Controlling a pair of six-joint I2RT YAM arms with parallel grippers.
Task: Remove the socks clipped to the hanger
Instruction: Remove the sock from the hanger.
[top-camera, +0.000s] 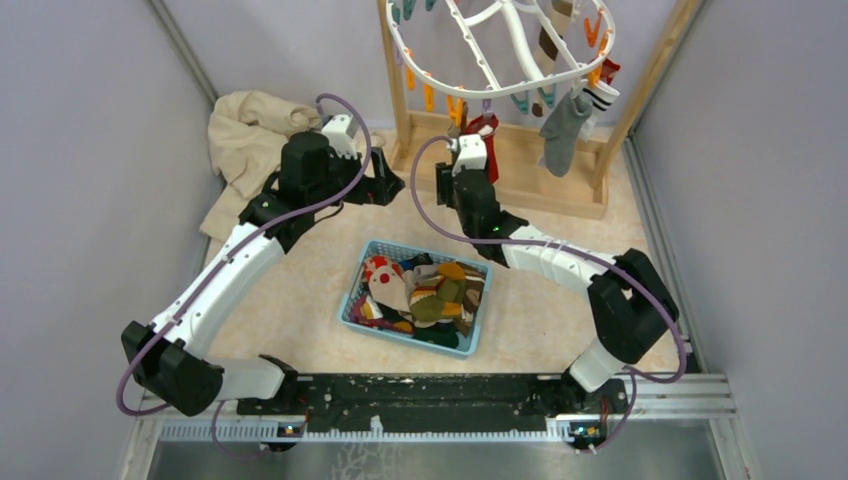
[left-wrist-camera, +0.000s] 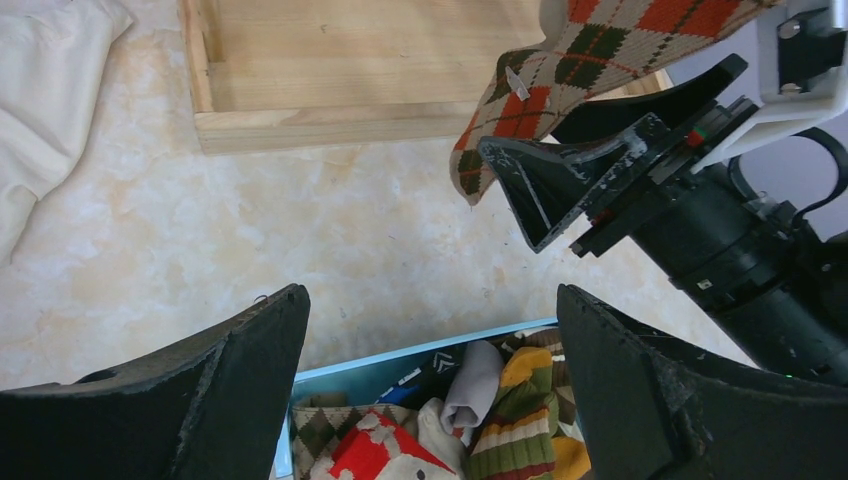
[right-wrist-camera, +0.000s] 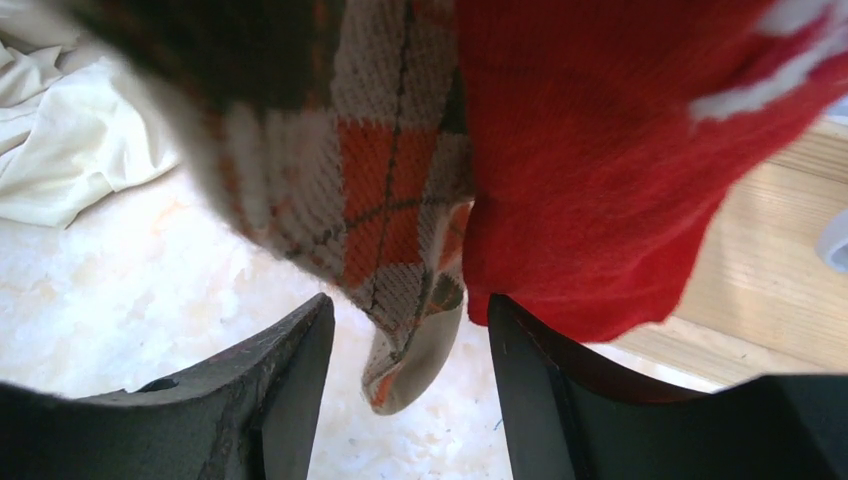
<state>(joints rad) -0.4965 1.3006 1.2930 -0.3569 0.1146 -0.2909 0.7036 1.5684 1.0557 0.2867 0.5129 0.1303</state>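
- The top view alone shows the hanger (top-camera: 521, 42), a white plastic oval ring with spokes and orange and teal clips, hung in a light wooden rack (top-camera: 398, 90) at the far side. A grey sock (top-camera: 563, 130) dangles from its right part.
- The same view shows a blue basket (top-camera: 352, 300) near the table's middle, heaped with knitted socks, and a crumpled beige cloth (top-camera: 245, 135) far left.
- Only the right wrist view shows the right gripper (right-wrist-camera: 408, 305) from within. Its black fingers stand apart, with the cream toe of an argyle sock (right-wrist-camera: 400, 220) hanging loose between them. A red sock (right-wrist-camera: 600, 150) with white patches hangs just to its right.
- The left wrist view shows the left gripper (left-wrist-camera: 430, 292) spread wide and holding nothing, above the basket's far rim and the mottled cream tabletop (left-wrist-camera: 300, 240).
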